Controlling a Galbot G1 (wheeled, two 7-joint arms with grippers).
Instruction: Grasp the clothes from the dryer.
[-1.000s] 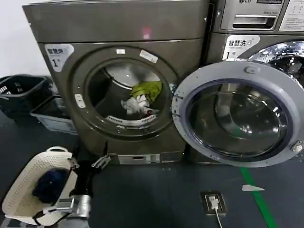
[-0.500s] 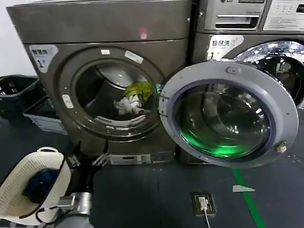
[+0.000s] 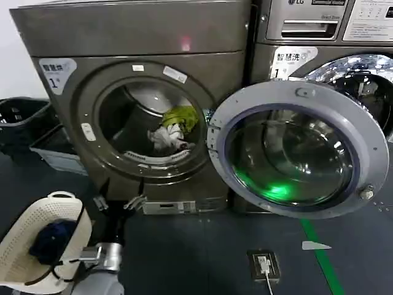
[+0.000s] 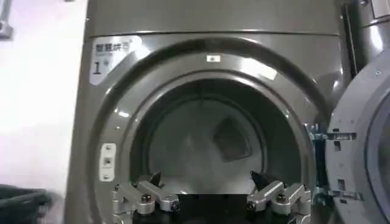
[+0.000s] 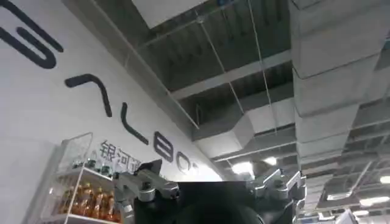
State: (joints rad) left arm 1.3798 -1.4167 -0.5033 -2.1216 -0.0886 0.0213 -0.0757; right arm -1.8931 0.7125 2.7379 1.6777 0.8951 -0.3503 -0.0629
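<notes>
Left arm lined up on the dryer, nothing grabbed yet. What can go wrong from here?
1. The clothes lie toward the door-hinge side of the drum, while the open left pincer faces the doorway's middle; a straight reach may close on nothing.
2. The yellow-green and white pieces sit loosely together; one may drop.
3. The open glass door hangs close beside the doorway, so the arm could clip it.

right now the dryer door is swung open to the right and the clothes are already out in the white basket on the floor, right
Not quite. The clothes lie inside the dryer drum, as the head view shows. The door is swung open to the right. The white basket holds a dark navy cloth.
</notes>
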